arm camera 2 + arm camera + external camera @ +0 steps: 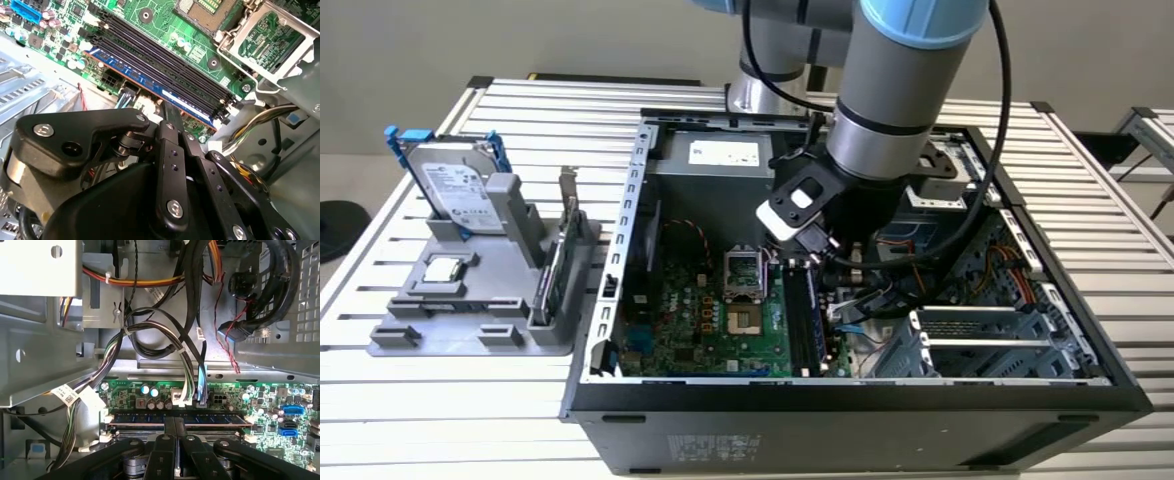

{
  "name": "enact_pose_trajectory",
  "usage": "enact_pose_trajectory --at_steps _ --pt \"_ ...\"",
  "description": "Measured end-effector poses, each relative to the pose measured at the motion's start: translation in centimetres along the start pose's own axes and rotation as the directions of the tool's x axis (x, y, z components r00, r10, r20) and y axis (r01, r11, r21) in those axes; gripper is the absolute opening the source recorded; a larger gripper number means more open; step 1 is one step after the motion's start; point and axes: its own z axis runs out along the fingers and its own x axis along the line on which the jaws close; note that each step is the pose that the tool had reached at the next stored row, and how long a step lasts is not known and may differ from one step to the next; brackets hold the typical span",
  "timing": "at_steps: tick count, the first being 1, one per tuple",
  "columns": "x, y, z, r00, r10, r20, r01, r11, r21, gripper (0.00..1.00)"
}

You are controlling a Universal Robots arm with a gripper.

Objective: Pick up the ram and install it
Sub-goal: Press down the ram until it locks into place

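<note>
1. My claw (pixel 175 437) is down inside the open computer case (pixel 1067 395), its two fingers (pixel 169 430) brought together on the top edge of the ram (pixel 210 418) — gripping it, as both wrist views show.
2. The ram lies lengthwise in the memory slot nearest the case wall, on the green motherboard (pixel 674 320). In the second wrist view the ram (pixel 150 82) shows a blue face with a white label; its print is too small for me to read.
3. Beside it run the other memory slots (pixel 165 60), dark and bare, and past them the processor socket (pixel 270 35) with its metal frame lifted open.
4. In the first wrist view a bundle of cables (pixel 150 335) — black, white, orange and yellow — loops above the board, and one carries a white tag (pixel 67 396) whose writing I cannot make out.
5. In the exterior view my arm (pixel 894 120) reaches down into the case, which stands on the slatted bench (pixel 440 410).
6. To the exterior view's left of the case sits a grey fixture tray (pixel 454 330) holding a silver hard drive (pixel 454 190) in a blue bracket, upright, and a small square processor chip (pixel 444 268) lying flat. The drive's label is illegible.
7. A white sticker (pixel 724 153) sits on the power supply at the far end of the case; its text is unreadable too.
</note>
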Motion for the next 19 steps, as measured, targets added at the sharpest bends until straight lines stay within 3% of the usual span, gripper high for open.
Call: enact_pose_trajectory --at_steps 7,13,19 --pt "-0.03 0.0 -0.49 1.0 0.0 -0.001 0.0 1.0 -0.0001 0.0" --pt "-0.05 0.0 -0.97 1.0 0.0 -0.0082 0.0 1.0 0.0 0.0" --pt "-0.05 0.0 -1.09 0.9999 0.0 -0.0104 0.0 1.0 0.0 0.0"
